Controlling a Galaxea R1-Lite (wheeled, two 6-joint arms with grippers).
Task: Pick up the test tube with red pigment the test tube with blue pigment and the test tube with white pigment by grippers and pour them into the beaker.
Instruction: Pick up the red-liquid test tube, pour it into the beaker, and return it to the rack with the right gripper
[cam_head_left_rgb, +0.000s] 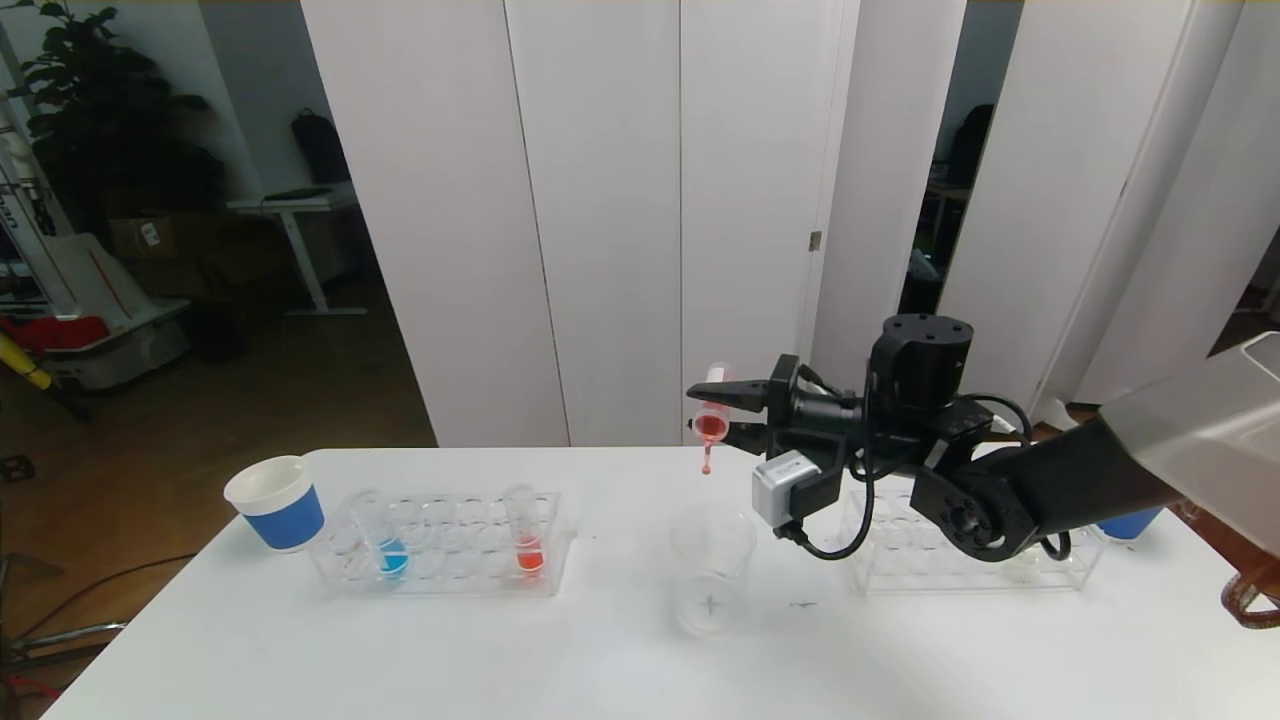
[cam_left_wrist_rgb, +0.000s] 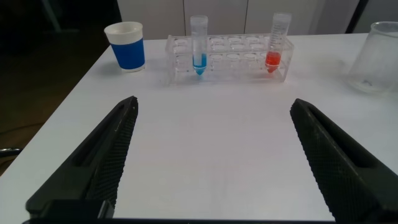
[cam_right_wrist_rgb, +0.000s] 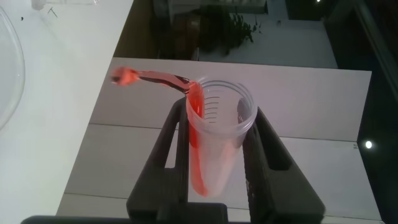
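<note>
My right gripper (cam_head_left_rgb: 716, 411) is shut on a tube with red pigment (cam_head_left_rgb: 712, 405), tilted mouth-down above the beaker (cam_head_left_rgb: 712, 570). A thin red stream (cam_head_left_rgb: 707, 460) falls from the tube's lip toward the beaker. In the right wrist view the tube (cam_right_wrist_rgb: 214, 143) sits between the fingers (cam_right_wrist_rgb: 174, 143), with red running out over its rim. The blue tube (cam_head_left_rgb: 390, 555) and another red tube (cam_head_left_rgb: 527, 545) stand in the left rack (cam_head_left_rgb: 445, 545). My left gripper (cam_left_wrist_rgb: 214, 106) is open and empty over bare table, facing that rack. No tube with white pigment shows.
A blue paper cup (cam_head_left_rgb: 278, 503) stands left of the left rack. A second clear rack (cam_head_left_rgb: 975, 560) and another blue cup (cam_head_left_rgb: 1130, 522) sit behind my right arm. The beaker also shows in the left wrist view (cam_left_wrist_rgb: 376, 56).
</note>
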